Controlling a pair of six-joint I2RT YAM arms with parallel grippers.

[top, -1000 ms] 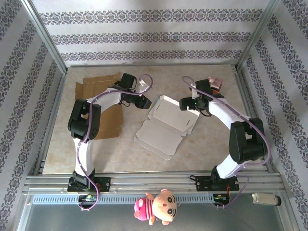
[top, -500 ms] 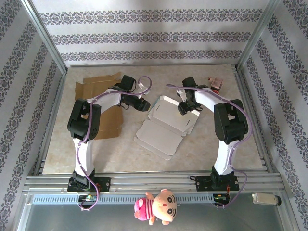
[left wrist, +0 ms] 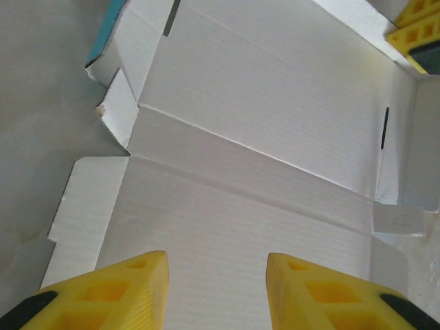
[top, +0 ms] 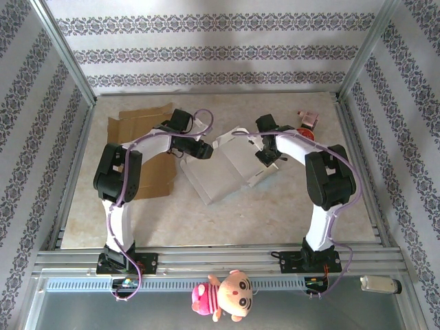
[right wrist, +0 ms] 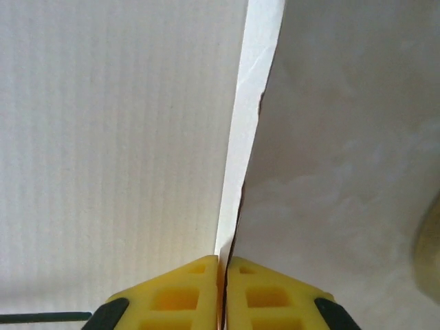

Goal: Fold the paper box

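With the box (top: 227,165) central on the table (top: 302,213), right gripper (right wrist: 221,265) pinched shut on its 3 o'clock wall and left gripper (left wrist: 216,265) half open, empty, over the 9 o'clock side: raise that wall along its crease, slowly, without tearing; press down left against sliding.

A flattened brown cardboard sheet (top: 132,127) lay on the left side of a beige marbled table (top: 275,213). A small pink-and-red object (top: 307,121) sat near the far right corner. A plush doll (top: 223,297) rested against the near metal rail (top: 220,258). Striped floral wallpaper (top: 206,51) covered the walls.
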